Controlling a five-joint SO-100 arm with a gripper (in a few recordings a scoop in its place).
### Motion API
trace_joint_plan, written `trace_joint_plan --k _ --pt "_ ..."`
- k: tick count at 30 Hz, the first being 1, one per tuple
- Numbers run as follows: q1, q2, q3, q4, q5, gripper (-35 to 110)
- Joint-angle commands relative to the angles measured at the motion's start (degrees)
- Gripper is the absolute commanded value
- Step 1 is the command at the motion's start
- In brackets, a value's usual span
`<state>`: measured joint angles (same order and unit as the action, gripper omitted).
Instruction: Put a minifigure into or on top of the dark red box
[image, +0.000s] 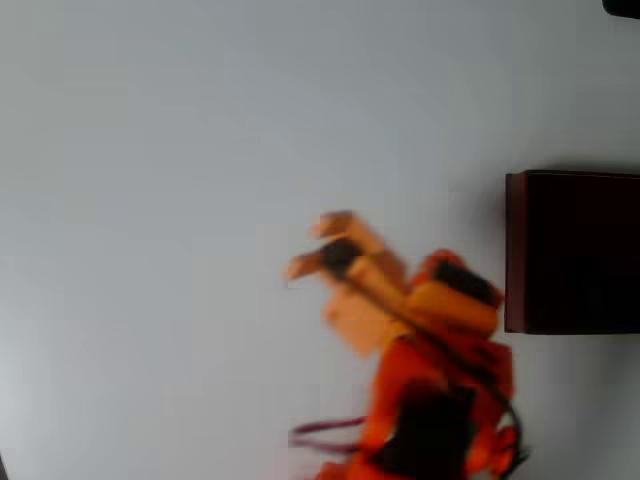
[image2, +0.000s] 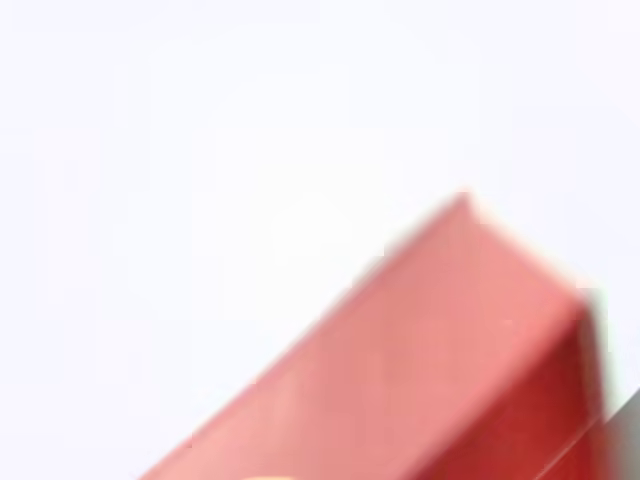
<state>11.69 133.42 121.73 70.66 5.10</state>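
The overhead view is blurred. My orange gripper points up and left over the white table, left of the dark red box. A small dark lump, the wrist camera, sits on the gripper by the two orange fingers, with no minifigure seen between them. The box stands at the right edge with thin maroon walls and a near-black inside. In the wrist view a blurred red wall of the box slants across the lower right.
The white table stretches wide to the left and above the gripper. The arm's orange body with dark wires fills the bottom centre, close to the box's left wall.
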Motion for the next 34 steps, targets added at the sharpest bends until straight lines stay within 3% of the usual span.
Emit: trace_joint_plan --k 1,10,16,21,34 --pt "-18.63 16.52 7.47 0.97 -6.59 0" --pt "-49.75 61.70 37.88 5.71 -6.06 0" --pt "-54.58 61.96 46.05 8.00 -1.67 0" --pt "-52.65 62.05 51.50 5.71 0.88 0" --pt "-54.14 62.05 51.42 6.59 1.41 0"
